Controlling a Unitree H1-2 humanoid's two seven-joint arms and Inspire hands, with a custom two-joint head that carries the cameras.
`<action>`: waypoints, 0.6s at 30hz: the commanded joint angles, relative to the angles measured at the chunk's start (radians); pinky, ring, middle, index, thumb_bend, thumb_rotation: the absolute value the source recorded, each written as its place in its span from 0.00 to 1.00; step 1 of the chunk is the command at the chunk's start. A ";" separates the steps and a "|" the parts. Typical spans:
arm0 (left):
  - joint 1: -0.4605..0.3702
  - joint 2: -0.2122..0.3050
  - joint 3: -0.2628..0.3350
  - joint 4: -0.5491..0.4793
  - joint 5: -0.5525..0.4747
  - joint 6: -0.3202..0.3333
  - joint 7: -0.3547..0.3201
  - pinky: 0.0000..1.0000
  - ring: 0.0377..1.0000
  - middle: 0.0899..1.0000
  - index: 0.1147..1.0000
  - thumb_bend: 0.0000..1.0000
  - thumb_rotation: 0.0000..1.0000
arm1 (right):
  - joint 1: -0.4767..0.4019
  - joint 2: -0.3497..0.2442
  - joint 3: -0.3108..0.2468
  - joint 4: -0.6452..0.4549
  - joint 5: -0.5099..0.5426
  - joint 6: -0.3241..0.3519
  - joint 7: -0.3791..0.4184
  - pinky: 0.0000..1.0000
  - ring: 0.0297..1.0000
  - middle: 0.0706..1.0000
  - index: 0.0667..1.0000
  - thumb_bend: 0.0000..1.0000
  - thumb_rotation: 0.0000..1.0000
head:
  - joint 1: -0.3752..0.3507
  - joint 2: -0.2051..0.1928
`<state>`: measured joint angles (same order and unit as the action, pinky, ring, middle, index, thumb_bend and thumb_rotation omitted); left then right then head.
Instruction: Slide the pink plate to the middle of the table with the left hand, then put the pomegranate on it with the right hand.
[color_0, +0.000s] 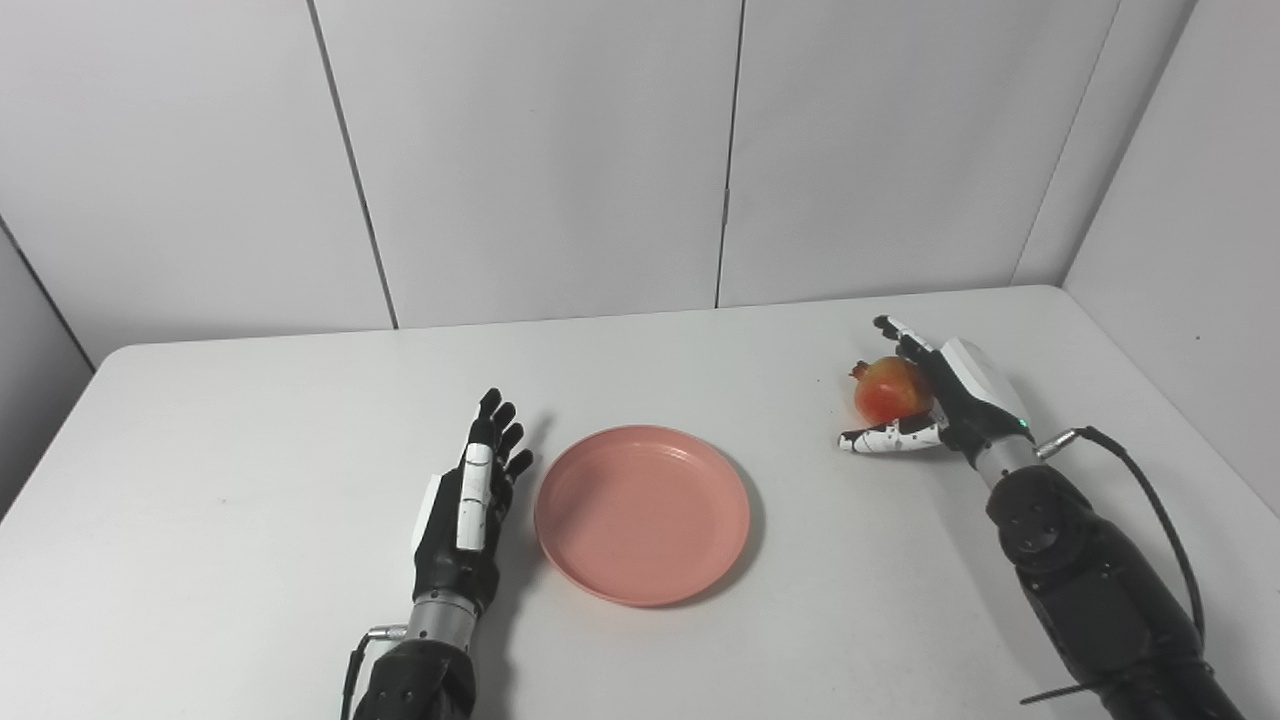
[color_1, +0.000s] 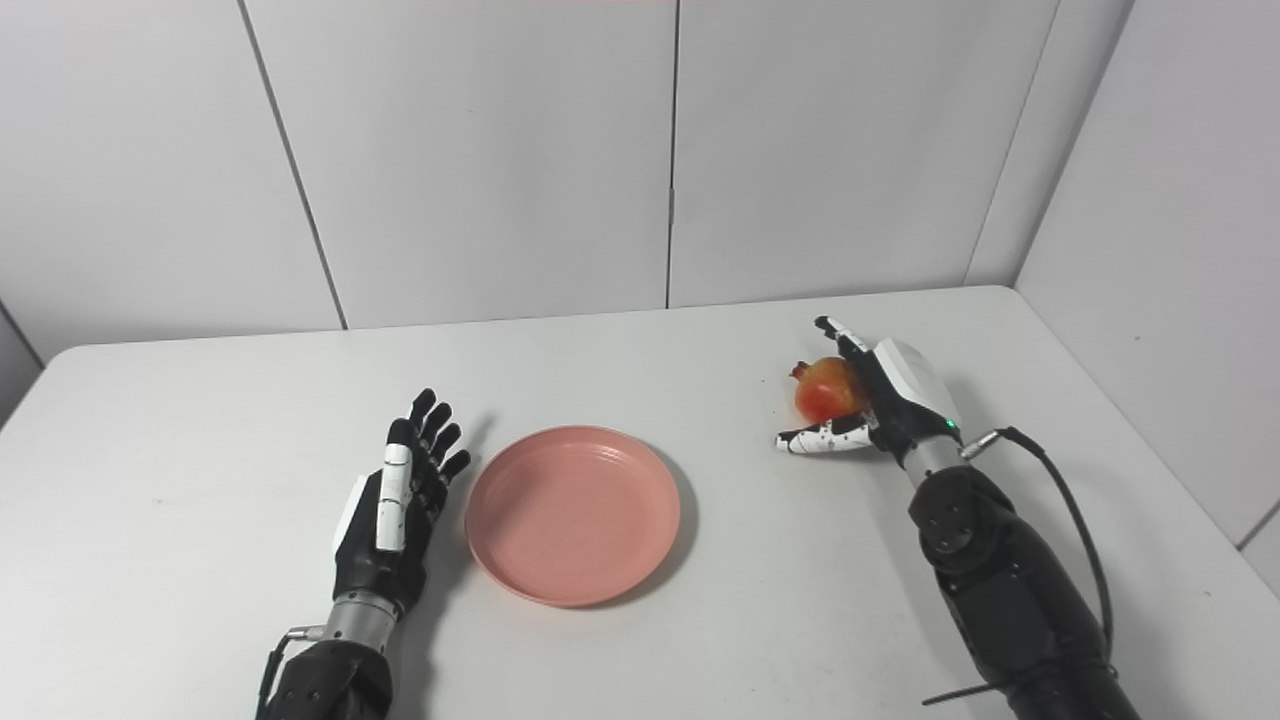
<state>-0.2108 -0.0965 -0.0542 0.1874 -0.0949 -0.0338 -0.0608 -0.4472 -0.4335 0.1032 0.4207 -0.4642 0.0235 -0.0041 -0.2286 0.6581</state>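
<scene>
The pink plate (color_0: 642, 514) sits mid-table, empty; the left hand (color_0: 470, 505) lies just beside it, fingers spread, holding nothing. Far right, the right hand (color_0: 935, 395) cups the pomegranate (color_0: 888, 388), fingers apart, not clamped

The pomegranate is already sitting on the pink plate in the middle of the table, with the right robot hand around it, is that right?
Not quite. The pomegranate is on the bare table, well to the right of the pink plate, which is empty. The right robot hand is indeed around it, its fingers not yet closed. The left eye view shows this.
</scene>
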 joint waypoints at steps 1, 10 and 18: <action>-0.015 -0.012 -0.007 -0.034 0.007 -0.029 -0.002 0.95 0.98 1.00 0.98 0.66 1.00 | -0.052 -0.023 -0.006 -0.010 -0.006 -0.019 -0.024 0.75 0.83 0.85 0.85 0.93 0.14 | 0.001 -0.001; -0.015 -0.008 -0.013 -0.034 0.000 -0.029 -0.012 0.95 0.98 1.00 0.98 0.67 1.00 | -0.045 -0.017 -0.011 0.004 -0.026 -0.022 -0.075 0.73 0.80 0.81 0.80 0.80 0.01 | 0.000 0.003; -0.017 -0.012 -0.012 -0.032 -0.007 -0.028 -0.010 0.95 0.98 1.00 0.98 0.68 0.98 | -0.051 -0.005 -0.014 0.055 -0.064 -0.102 -0.224 0.55 0.63 0.66 0.67 0.66 0.00 | -0.001 0.006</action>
<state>-0.2083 -0.0963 -0.0603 0.1850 -0.1032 -0.0337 -0.0630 -0.4500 -0.4263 0.0994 0.4851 -0.5149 -0.0131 -0.1721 -0.2301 0.6642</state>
